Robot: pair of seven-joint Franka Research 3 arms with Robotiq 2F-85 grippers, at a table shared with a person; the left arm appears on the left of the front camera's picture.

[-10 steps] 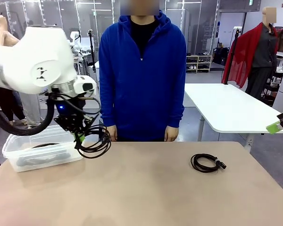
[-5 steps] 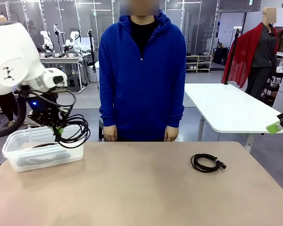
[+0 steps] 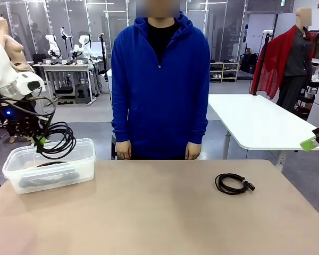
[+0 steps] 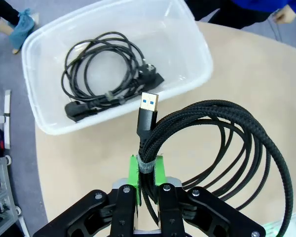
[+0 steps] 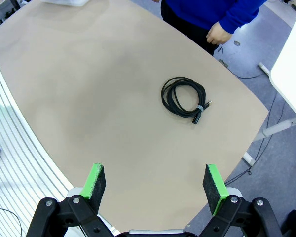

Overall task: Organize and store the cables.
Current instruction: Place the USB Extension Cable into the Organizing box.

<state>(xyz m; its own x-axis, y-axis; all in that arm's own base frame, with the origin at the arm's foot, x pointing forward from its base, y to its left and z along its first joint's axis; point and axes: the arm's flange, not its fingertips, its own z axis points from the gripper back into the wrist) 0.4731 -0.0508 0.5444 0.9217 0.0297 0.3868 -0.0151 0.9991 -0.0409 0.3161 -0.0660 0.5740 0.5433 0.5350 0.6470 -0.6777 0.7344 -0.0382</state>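
Note:
My left gripper [image 3: 41, 141] [image 4: 147, 170] is shut on a coiled black cable [image 3: 57, 141] [image 4: 222, 143] with a blue-tipped USB plug, and holds it in the air over the clear plastic bin [image 3: 49, 165] [image 4: 49, 116] at the table's left end. Another coiled cable [image 4: 106, 74] with chunky plugs lies inside the bin. A third coiled cable [image 3: 233, 184] [image 5: 184, 98] rests on the table at the right. My right gripper [image 5: 155, 182] is open, high above the table, with nothing between its fingers; one green pad [image 3: 308, 143] shows at the right edge.
A person in a blue hoodie [image 3: 160, 85] stands at the far side, hands [image 3: 125, 151] hanging at the table edge. The tan table [image 3: 159, 212] stretches between bin and right cable. A white table [image 3: 255, 125] stands behind on the right.
My left arm has swung left with the coiled cable, from beside the bin's right end to over the bin. The right cable and the person stay put.

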